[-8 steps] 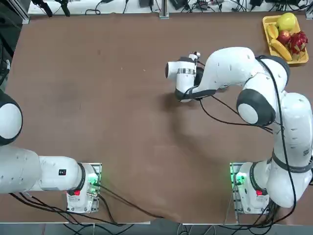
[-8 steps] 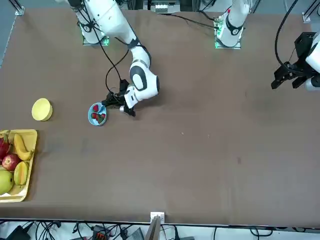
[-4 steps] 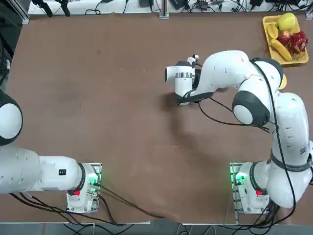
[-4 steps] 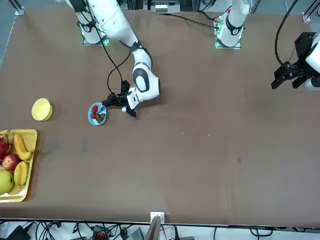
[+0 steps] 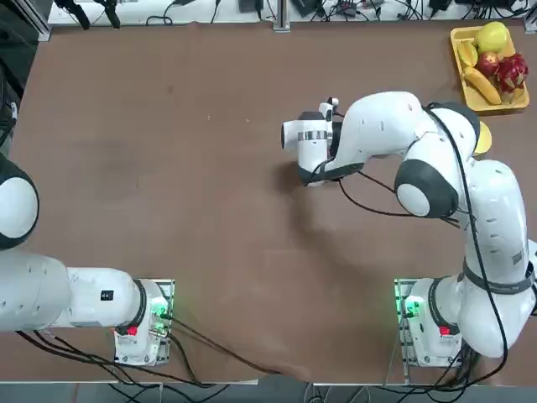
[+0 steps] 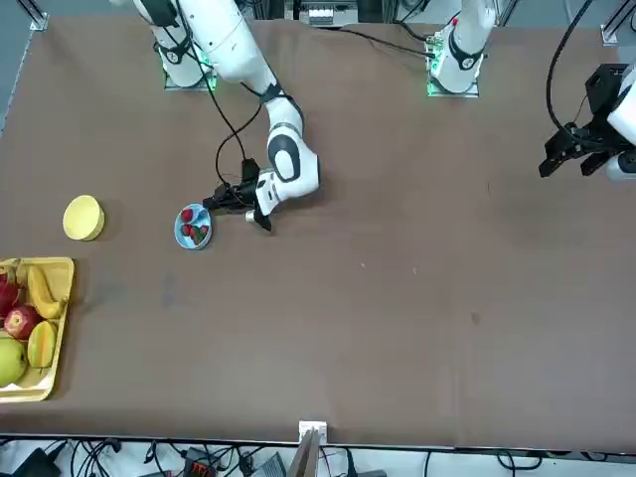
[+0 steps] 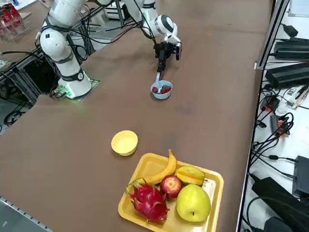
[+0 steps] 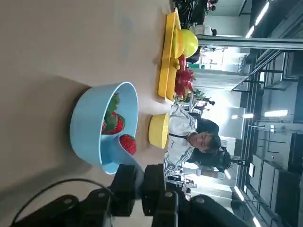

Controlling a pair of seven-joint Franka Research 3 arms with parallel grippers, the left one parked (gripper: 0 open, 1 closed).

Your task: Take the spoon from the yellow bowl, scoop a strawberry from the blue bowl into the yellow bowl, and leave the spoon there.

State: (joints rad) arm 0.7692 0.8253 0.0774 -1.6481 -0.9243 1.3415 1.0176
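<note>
bench: brown surface under a raised side camera; cables and gear along its edge.
yellow bowl: empty, well apart from the pincer, near the fruit tray.
blue bowl: holds strawberries; lies between pincer and yellow bowl.
spoon: long axis runs from the pincer down into the blue bowl, its scoop carrying a strawberry.
right pincer: clamped on the spoon's handle, just beyond the blue bowl.
coming move: judged a carry past the blue bowl to the yellow bowl.
</note>
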